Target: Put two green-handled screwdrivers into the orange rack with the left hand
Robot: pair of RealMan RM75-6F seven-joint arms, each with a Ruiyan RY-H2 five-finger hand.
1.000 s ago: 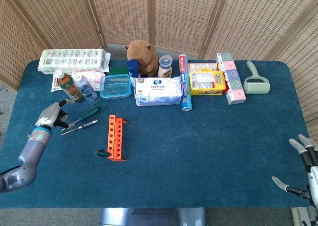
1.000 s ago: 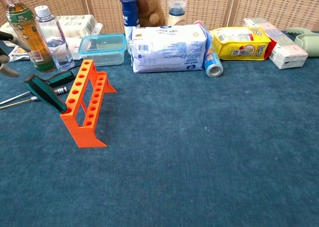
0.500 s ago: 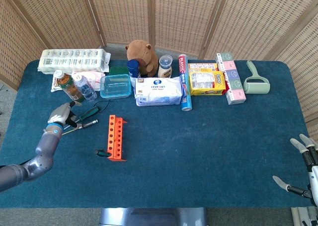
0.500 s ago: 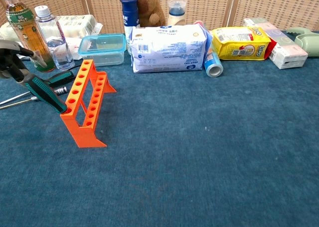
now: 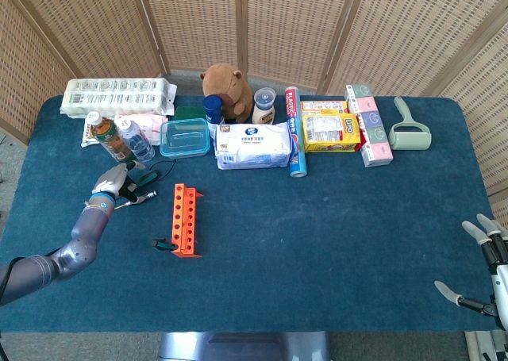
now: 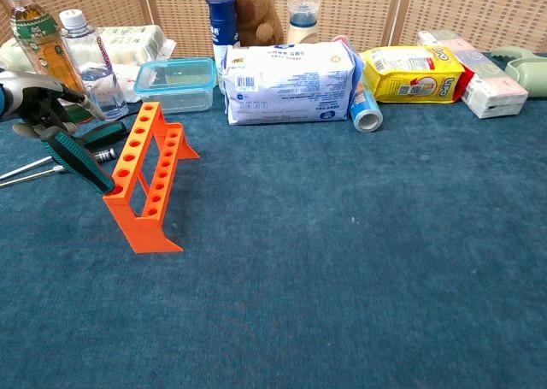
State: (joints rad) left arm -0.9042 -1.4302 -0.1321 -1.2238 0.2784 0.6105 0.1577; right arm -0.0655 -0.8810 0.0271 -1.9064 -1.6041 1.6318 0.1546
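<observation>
Left hand (image 5: 117,182) over the loose screwdrivers (image 5: 140,188) left of the orange rack (image 5: 185,219); fingers (image 6: 84,104) spread, clamped on nothing that I can see. One green-handled screwdriver (image 6: 77,160) already sits tilted in the rack's near end.

Right hand (image 5: 486,259) idle at the far edge, fingers apart.

Risk: two tools lie touching, so a grasp may drag both, or nudge the bottles (image 5: 119,138) just behind.

Blue cloth worktop (image 5: 333,242), wicker screens (image 5: 238,24) behind.

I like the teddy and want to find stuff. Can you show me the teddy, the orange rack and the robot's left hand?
teddy (image 5: 225,86), head view, on its brown body.
orange rack (image 6: 144,178), chest view, on its top bar with holes.
left hand (image 5: 111,183), head view, on the back of the hand.
</observation>
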